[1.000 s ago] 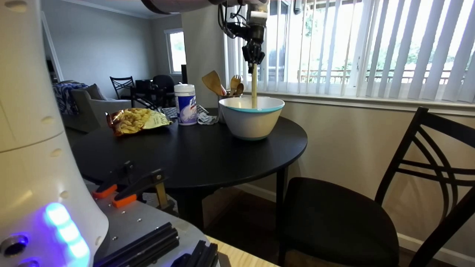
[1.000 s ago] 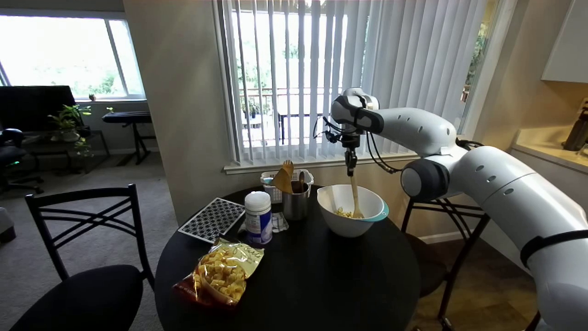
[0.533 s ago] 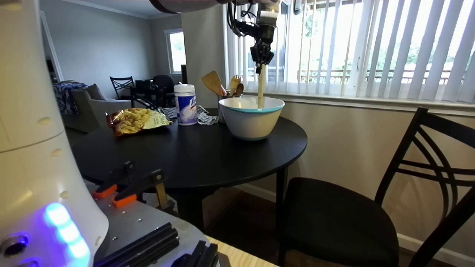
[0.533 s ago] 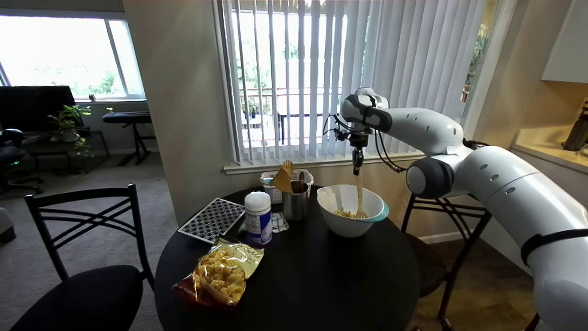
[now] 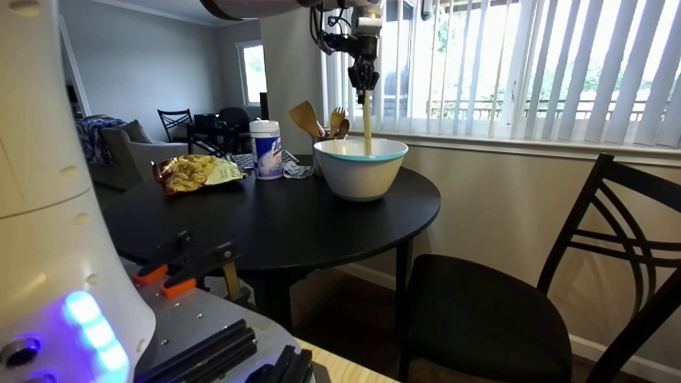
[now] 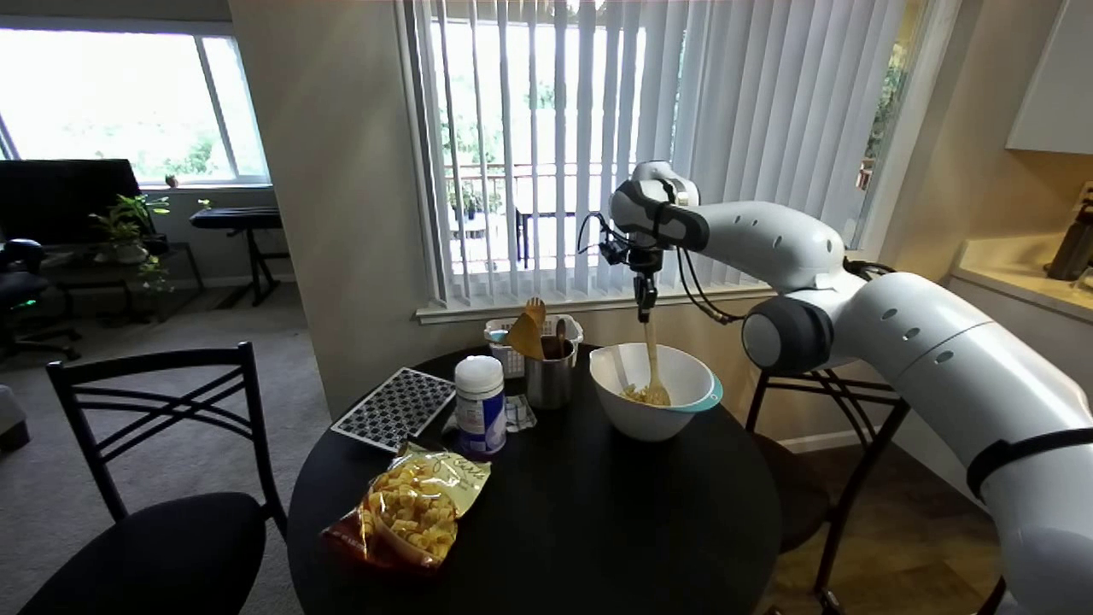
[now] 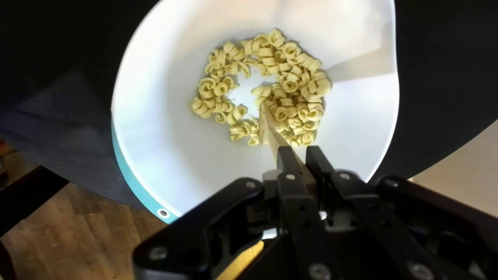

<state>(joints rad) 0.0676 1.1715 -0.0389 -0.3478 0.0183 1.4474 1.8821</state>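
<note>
My gripper (image 7: 300, 153) is shut on the handle of a long wooden utensil (image 7: 272, 132), with a finger on each side. In both exterior views the gripper (image 5: 363, 98) (image 6: 645, 318) hangs above the bowl, fingers down. The utensil (image 5: 367, 125) (image 6: 652, 354) is nearly upright, slightly tilted, its lower end inside the bowl. The bowl (image 5: 362, 178) (image 6: 636, 420) is white with a turquoise rim band and stands on the black table. Curled pale pasta (image 7: 299, 93) lies in a ring on the bowl's floor (image 7: 155, 97); the utensil's lower end is among the pieces.
On the round black table (image 6: 598, 530) are a pasta bag (image 6: 418, 504), a white and purple wipes canister (image 6: 481, 410), a metal holder (image 6: 549, 380) with wooden utensils, a white basket (image 6: 572, 329) and a patterned panel (image 6: 397, 408). A black chair (image 5: 479, 308) stands beside it.
My gripper and the utensil first moved toward the robot-arm side of the bowl, then swung back toward the utensil holder. The bowl has stayed in place; the grip is kept.
</note>
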